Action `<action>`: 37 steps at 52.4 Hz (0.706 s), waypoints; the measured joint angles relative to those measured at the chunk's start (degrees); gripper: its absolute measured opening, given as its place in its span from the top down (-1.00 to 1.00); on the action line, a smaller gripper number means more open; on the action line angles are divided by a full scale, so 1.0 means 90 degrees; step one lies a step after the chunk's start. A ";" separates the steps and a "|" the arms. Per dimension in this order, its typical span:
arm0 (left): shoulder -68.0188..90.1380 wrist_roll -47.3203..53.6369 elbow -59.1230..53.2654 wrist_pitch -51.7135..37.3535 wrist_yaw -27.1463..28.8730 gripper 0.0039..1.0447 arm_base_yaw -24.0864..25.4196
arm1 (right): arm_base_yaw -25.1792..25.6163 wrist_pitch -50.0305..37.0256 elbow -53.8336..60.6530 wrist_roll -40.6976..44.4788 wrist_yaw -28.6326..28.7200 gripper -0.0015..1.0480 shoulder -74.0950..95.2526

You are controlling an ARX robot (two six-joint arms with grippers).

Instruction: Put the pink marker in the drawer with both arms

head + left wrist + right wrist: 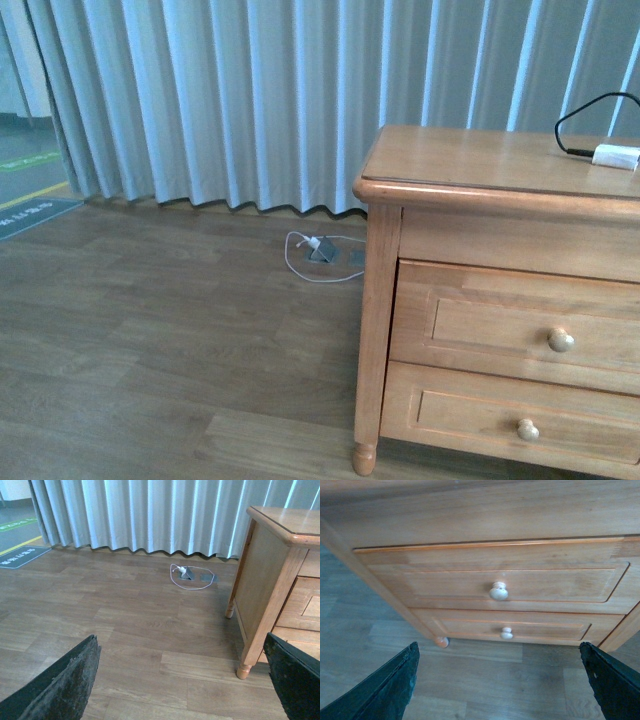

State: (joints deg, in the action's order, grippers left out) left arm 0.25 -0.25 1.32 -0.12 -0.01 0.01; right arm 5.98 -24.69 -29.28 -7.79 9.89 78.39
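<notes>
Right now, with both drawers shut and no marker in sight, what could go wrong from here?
1. The pink marker appears in no view, so a grasp would have no visible target.
2. The top drawer is shut; its knob is small and round, so the open right gripper could slip off.
3. The white adapter and cable on the dresser top could snag an arm.

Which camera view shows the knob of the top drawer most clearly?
The right wrist view: the top drawer's knob sits near the middle, large, facing the camera. The front view shows it smaller, near the right edge. The left wrist view shows only the dresser's side and a strip of drawer fronts, no knob.
</notes>
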 joint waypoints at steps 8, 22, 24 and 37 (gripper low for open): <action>0.0000 0.0000 0.0000 0.0000 0.0000 -0.89 0.0000 | 0.0245 0.1333 0.0515 0.0010 0.0503 -0.84 -0.2004; 0.0000 0.0000 0.0000 0.0000 0.0000 -0.89 0.0000 | 0.0656 0.2637 0.0578 0.0061 0.0872 -0.84 -0.4000; 0.0000 0.0000 0.0000 0.0000 0.0000 -0.89 0.0000 | 0.0656 0.2647 0.0578 0.0061 0.0869 -0.84 -0.3976; 0.0000 0.0000 0.0000 0.0000 0.0000 -0.89 -0.0002 | 0.0228 -0.0029 0.1882 0.0724 -0.0274 -0.08 -0.4566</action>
State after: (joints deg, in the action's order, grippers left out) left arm 0.25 -0.25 1.32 -0.12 -0.01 -0.01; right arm 8.03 -24.95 -12.34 -1.28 7.42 37.30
